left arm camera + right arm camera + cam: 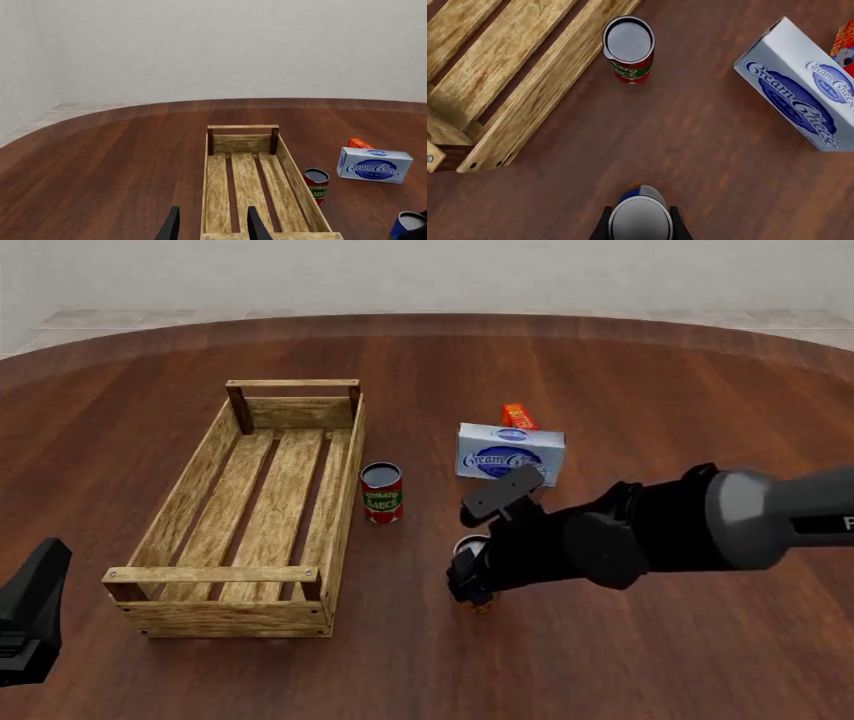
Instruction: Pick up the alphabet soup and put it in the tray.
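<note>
Alphabet soup (pixel 640 219): small can, silvery lid, blue label. It stands upright on the table, right of the tray and nearer than the tomato sauce can. It sits between the fingers of the right gripper (pixel 640 222), which flank both of its sides; whether they press it yet cannot be told. The near-vertical approach from above suits a lift straight up.

Tray (pixel 336 502): long slatted light-wood crate, holding nothing, well apart from the soup can.

Tomato sauce can (pixel 382 492): red-and-green label, upright just beside the tray's right wall; it stands farther back than the direct path from the soup to the tray.

Cream cheese box (pixel 510 453): farther back, with an orange carton (pixel 518 416) behind it.

Left gripper (pixel 211 225): fingers spread, holding nothing, idle to the left of the tray and nearer than it.
</note>
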Action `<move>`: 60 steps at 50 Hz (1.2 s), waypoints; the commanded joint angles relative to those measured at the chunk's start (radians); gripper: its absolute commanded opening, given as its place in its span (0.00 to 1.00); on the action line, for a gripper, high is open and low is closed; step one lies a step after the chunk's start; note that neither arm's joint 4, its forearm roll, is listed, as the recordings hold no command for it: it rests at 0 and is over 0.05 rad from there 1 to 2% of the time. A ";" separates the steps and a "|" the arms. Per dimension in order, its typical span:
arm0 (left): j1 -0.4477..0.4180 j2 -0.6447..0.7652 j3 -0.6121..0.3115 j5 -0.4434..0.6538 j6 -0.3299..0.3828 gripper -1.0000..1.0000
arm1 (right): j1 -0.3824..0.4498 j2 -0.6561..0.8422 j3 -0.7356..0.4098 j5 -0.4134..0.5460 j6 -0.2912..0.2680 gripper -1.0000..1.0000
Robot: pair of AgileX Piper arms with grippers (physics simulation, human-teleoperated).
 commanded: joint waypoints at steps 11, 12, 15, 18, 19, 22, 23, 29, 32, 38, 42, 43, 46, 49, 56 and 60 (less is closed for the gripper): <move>-0.001 -0.001 -0.001 0.001 0.001 1.00 | -0.008 -0.072 0.002 0.047 -0.014 0.00; -0.001 -0.001 -0.001 0.001 0.001 1.00 | -0.008 -0.077 0.002 0.051 -0.014 0.00; -0.001 -0.001 -0.001 0.001 0.001 1.00 | -0.010 -0.097 0.000 0.067 -0.022 0.00; 0.000 -0.001 -0.001 0.001 0.000 1.00 | -0.012 -0.120 -0.003 0.085 -0.030 0.00; -0.001 -0.001 -0.001 0.001 0.001 1.00 | -0.011 -0.128 -0.003 0.092 -0.031 0.00; -0.001 -0.001 -0.001 0.001 0.001 1.00 | -0.014 -0.156 -0.007 0.113 -0.040 0.00; -0.001 -0.001 -0.001 0.001 0.001 1.00 | -0.015 -0.170 -0.009 0.125 -0.042 0.00; 0.000 -0.001 -0.001 0.001 0.001 1.00 | -0.021 -0.228 -0.015 0.169 -0.061 0.00; -0.001 -0.001 -0.001 0.001 0.001 1.00 | -0.022 -0.251 -0.016 0.188 -0.066 0.00; 0.000 -0.001 -0.001 0.001 0.001 1.00 | -0.029 -0.294 -0.023 0.228 -0.083 0.00; -0.001 -0.001 -0.001 0.001 0.001 1.00 | -0.030 -0.322 -0.034 0.253 -0.090 0.00; -0.001 -0.001 -0.001 0.001 0.001 1.00 | -0.031 -0.329 -0.037 0.261 -0.093 0.00; -0.001 -0.001 -0.001 0.002 0.001 1.00 | -0.029 -0.338 -0.040 0.268 -0.093 0.00; 0.000 -0.001 -0.001 0.001 0.001 1.00 | -0.023 -0.356 -0.050 0.283 -0.096 0.00; -0.001 -0.001 -0.001 0.001 0.001 1.00 | -0.011 -0.376 -0.078 0.309 -0.098 0.00; -0.001 -0.001 -0.001 0.001 0.001 1.00 | -0.003 -0.387 -0.103 0.330 -0.100 0.00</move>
